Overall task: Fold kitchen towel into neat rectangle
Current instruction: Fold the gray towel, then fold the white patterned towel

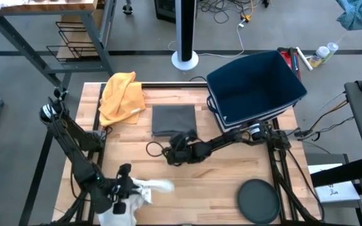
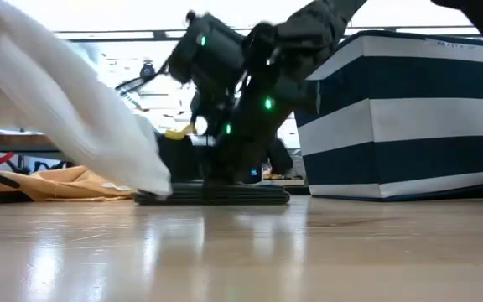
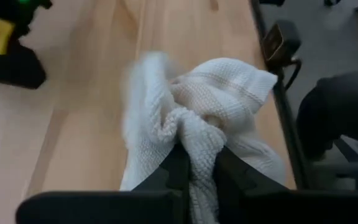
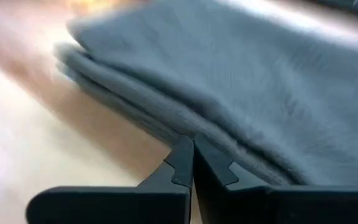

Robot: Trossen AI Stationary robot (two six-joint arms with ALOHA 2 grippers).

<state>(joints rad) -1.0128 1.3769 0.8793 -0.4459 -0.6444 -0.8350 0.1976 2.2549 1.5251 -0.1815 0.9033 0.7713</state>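
A white waffle-weave kitchen towel is bunched up at the table's near left, also seen in the high view and, close up, in the low view. My left gripper is shut on it. A grey towel, folded into a flat rectangle, lies on the table's far middle. My right gripper is shut, its tips at that towel's near edge. My left gripper pinches a gathered bunch of the white towel between its two fingers, several layers thick. The fingers slant down toward the table. The rest of the towel bulges out ahead of them; I cannot tell whether its lower end rests on the table. My right gripper has its shut fingertips against the layered near edge of the grey towel, coming low and slanting from the near side. I cannot tell whether they touch it.
A yellow cloth lies crumpled at the far left. A navy and white striped basket stands at the far right. A black round disc lies near the right front. Bare wood lies between the two arms.
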